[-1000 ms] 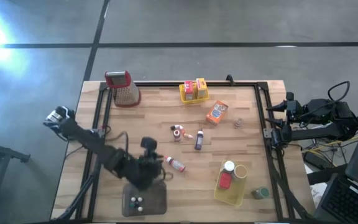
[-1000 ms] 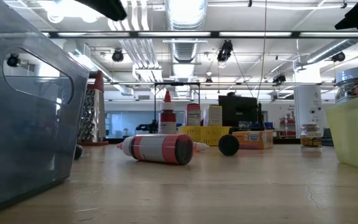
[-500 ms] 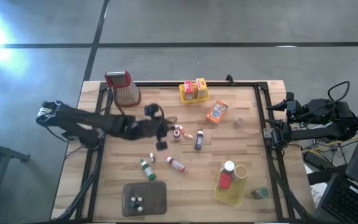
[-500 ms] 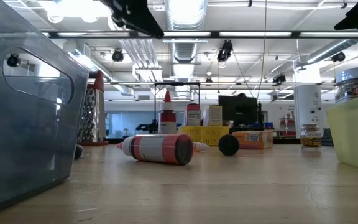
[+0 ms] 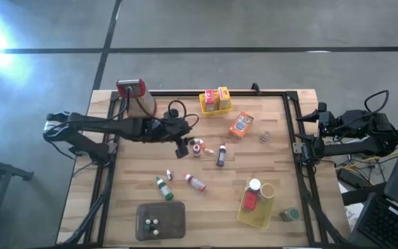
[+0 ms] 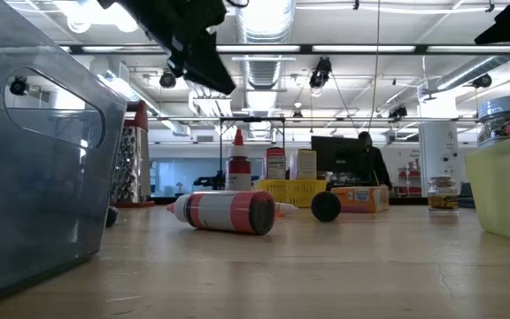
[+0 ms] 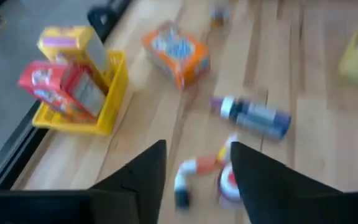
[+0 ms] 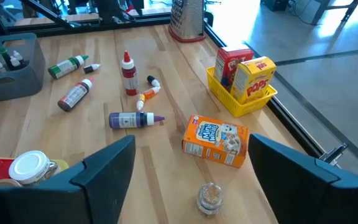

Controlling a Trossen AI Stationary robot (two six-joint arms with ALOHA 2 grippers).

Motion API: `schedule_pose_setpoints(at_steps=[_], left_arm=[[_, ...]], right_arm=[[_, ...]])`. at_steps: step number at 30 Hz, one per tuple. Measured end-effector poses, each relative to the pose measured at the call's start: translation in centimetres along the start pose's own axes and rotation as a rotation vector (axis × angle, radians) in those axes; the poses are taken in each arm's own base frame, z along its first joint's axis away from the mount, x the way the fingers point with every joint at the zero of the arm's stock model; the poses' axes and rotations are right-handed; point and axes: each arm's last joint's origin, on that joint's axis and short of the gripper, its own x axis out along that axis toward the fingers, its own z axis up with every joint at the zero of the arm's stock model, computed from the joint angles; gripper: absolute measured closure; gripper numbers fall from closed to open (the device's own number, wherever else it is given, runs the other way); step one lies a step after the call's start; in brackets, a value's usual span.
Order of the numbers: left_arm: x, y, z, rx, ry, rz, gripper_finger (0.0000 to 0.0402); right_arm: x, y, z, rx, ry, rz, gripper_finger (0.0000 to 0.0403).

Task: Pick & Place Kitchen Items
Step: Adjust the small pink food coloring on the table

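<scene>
I'm reaching with the left jaws [image 5: 180, 146], spread and empty; the small red-capped bottle [image 7: 229, 180] lies just ahead. Next, centre and descend.

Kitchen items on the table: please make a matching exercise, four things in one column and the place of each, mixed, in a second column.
Things:
1. orange box
2. red and yellow boxes
3. three tiny bottles
4. white-lidded jar

Places:
A. inside the grey tray
B. lying on the bare wood
C. in the small yellow basket at the far edge
D. in the yellow basket near the right front corner

Pairs: 1-B, 2-C, 3-A, 4-D
</scene>
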Motion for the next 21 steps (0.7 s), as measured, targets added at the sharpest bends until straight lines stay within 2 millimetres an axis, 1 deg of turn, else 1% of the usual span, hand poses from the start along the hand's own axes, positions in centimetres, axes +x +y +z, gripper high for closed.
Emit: schedule_pose_setpoints(at_steps=[4, 7, 10, 12, 16, 19, 21], left_arm=[[-0.1, 0.0, -1.1, 0.059, 0.099, -0.026, 0.0197], [-0.1, -0.2, -2.3, 0.073, 0.199, -0.108, 0.0196], [-0.1, -0.4, -3.5, 0.048, 0.284, -0.198, 0.0197], [-0.3, -0.4, -4.2, -0.001, 0.363, -0.213, 0.0197], [-0.6, -0.3, -5.0, -0.173, 0.471, -0.160, 0.0197], [-0.7, -0.3, -5.3, -0.293, 0.516, -0.126, 0.0197], [-0.8, -0.3, -5.4, -0.323, 0.533, -0.120, 0.0197]], right_arm=[[0.0, 0.0, 0.0, 0.000, 0.000, 0.000, 0.0079], [0.0, 0.0, 0.0, 0.000, 0.000, 0.000, 0.0069], [0.0, 0.0, 0.0, 0.000, 0.000, 0.000, 0.0059], [0.0, 0.0, 0.0, 0.000, 0.000, 0.000, 0.0053], [0.0, 0.0, 0.0, 0.000, 0.000, 0.000, 0.0043], [0.0, 0.0, 0.0, 0.000, 0.000, 0.000, 0.0042], [0.0, 0.0, 0.0, 0.000, 0.000, 0.000, 0.0046]])
